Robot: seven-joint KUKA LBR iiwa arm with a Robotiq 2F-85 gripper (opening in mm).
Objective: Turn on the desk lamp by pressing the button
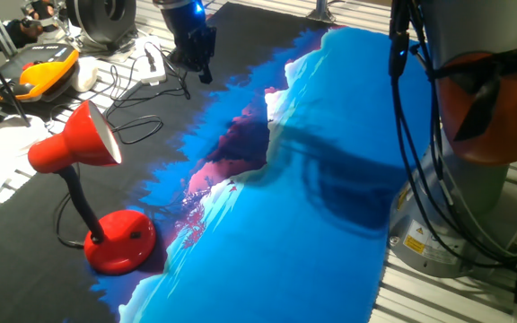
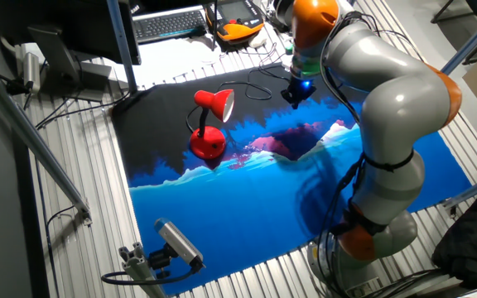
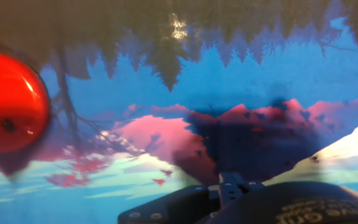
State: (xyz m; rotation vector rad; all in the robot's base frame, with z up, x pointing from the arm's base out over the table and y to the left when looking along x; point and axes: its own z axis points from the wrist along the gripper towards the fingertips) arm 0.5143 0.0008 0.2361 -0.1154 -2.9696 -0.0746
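The desk lamp is red with a cone shade, a thin black neck and a round red base. It stands at the near left of the mat, and it also shows in the other fixed view. The button is a tiny dark dot on top of the base. In the hand view the base fills the left edge, with the button on it. My gripper hangs above the mat's far side, well away from the lamp, also in the other fixed view. Both fixed views show its fingertips.
A blue, black and pink picture mat covers the table. An orange-and-black gadget and a white adapter with cords lie beyond the lamp. A keyboard sits at the back. My arm's base stands at the right.
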